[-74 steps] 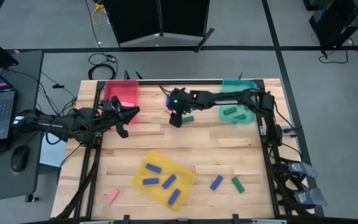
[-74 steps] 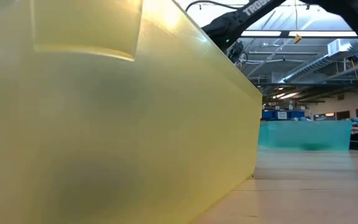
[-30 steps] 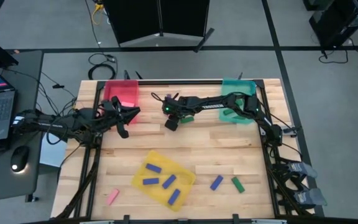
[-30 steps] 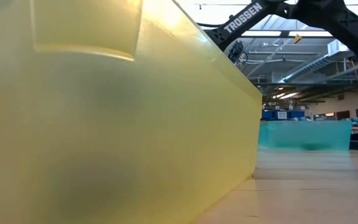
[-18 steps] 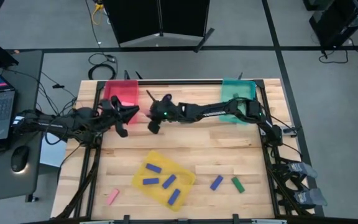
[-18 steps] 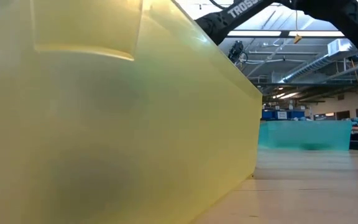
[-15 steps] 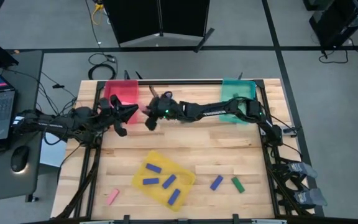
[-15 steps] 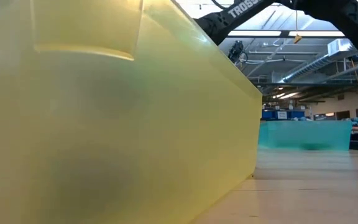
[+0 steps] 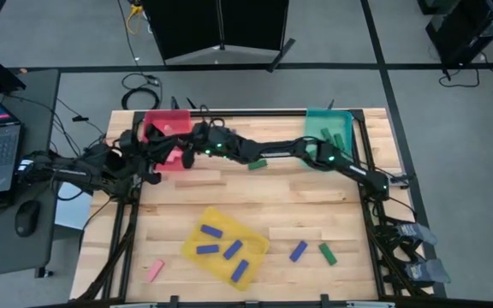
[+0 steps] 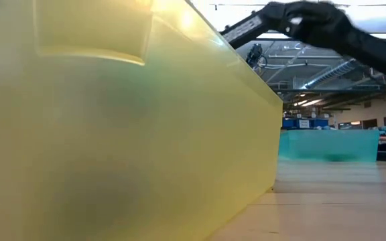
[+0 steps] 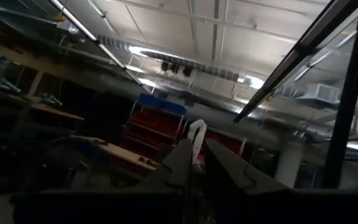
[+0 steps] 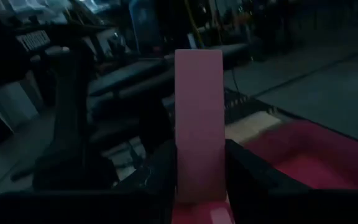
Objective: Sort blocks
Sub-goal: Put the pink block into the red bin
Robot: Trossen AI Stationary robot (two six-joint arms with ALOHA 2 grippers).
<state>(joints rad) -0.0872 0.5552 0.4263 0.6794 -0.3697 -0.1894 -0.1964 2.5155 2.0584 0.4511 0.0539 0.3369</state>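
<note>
Pink tray sits at the tabletop's far left corner. Beside it the left claw waits, fingers nearly together, holding something small. The right claw reaches over the tray's edge, clamped on an upright pink block.

R arm stretched across, right gripper clamped; left gripper nearly closed.

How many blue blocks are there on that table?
5. Four blue blocks lie in the yellow tray; a fifth blue block lies on the table beside it. The arms may hide more.
</note>
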